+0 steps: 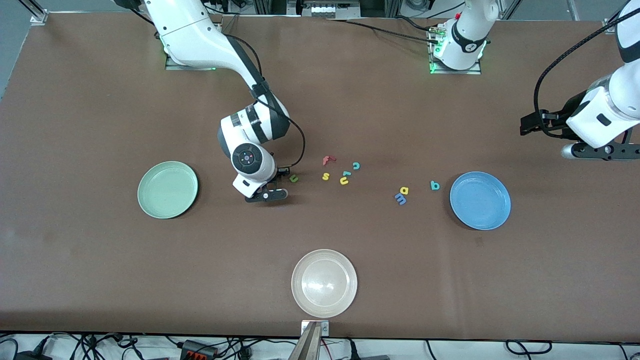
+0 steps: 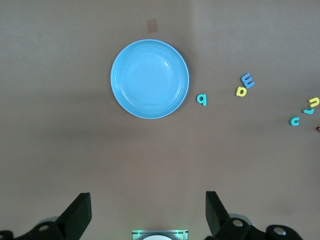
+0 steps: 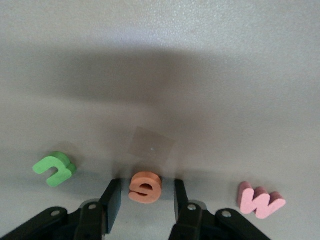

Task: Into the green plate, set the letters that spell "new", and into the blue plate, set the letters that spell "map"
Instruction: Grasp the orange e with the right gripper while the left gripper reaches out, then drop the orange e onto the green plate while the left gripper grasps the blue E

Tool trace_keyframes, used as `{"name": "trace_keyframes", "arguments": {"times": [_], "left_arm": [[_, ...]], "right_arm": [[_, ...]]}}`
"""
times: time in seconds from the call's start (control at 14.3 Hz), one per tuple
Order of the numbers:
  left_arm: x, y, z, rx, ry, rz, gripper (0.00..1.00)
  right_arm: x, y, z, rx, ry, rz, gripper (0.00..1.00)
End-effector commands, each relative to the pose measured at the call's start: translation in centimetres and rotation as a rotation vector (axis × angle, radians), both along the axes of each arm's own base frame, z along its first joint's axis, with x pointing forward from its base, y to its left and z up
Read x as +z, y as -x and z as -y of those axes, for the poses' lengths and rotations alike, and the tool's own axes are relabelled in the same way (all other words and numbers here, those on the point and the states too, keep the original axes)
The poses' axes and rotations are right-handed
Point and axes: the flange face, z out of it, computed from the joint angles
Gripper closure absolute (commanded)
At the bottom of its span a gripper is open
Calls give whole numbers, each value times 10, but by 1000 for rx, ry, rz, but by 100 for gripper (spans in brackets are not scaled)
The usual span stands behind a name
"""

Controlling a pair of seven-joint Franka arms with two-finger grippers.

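My right gripper is down at the table and open, one finger on each side of the orange e with a gap on both sides. The green n and the pink w lie flat to either side of it. In the front view the right gripper hides the e and w; only the n shows beside it. The green plate lies toward the right arm's end and holds nothing. The blue m, yellow a and teal b lie beside the bare blue plate. My left gripper waits open and high.
A red f, yellow s, yellow u and teal c lie in a loose cluster mid-table. A cream-white plate sits nearest the front camera. The left wrist view shows the blue plate and the b to the right of it.
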Motion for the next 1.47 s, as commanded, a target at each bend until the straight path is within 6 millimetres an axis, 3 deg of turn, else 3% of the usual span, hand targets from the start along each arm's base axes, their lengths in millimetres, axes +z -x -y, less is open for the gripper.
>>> {"name": "trace_keyframes", "arguments": {"times": [0.0, 0.21, 0.35, 0.49, 0.63, 0.7, 0.77, 0.91, 0.98, 1.12, 1.26, 1.4], "left_arm": [[7, 0, 4, -10, 19, 6, 0], [2, -2, 9, -8, 39, 4, 0], [-19, -10, 15, -22, 71, -37, 0], [-53, -21, 41, -71, 76, -87, 0], [-107, -33, 78, -127, 75, -170, 0], [-128, -37, 94, -159, 70, -187, 0], [-143, -38, 102, -184, 70, -196, 0], [-165, -38, 130, -306, 93, -208, 0], [-176, -43, 139, -389, 121, -173, 0], [-207, -53, 147, -554, 171, -90, 0], [-242, -55, 150, -631, 191, -17, 0], [-270, -52, 166, -601, 182, 37, 0]], "right_arm": [[-3, 1, -3, -12, 0, 0, 53], [-2, -2, 0, -8, -3, 1, 88], [1, 2, -7, 2, -6, 5, 94], [11, 0, -7, -4, -12, 11, 97], [45, -14, 5, -25, -26, 39, 97], [68, -25, 24, -47, -21, 52, 97], [90, -39, 55, -76, 1, 50, 97], [111, -59, 119, -116, 55, 21, 97], [114, -68, 157, -132, 82, 17, 97], [108, -70, 207, -133, 114, -14, 97], [99, -67, 234, -155, 135, -35, 97], [86, -68, 263, -166, 150, -49, 96]]}}
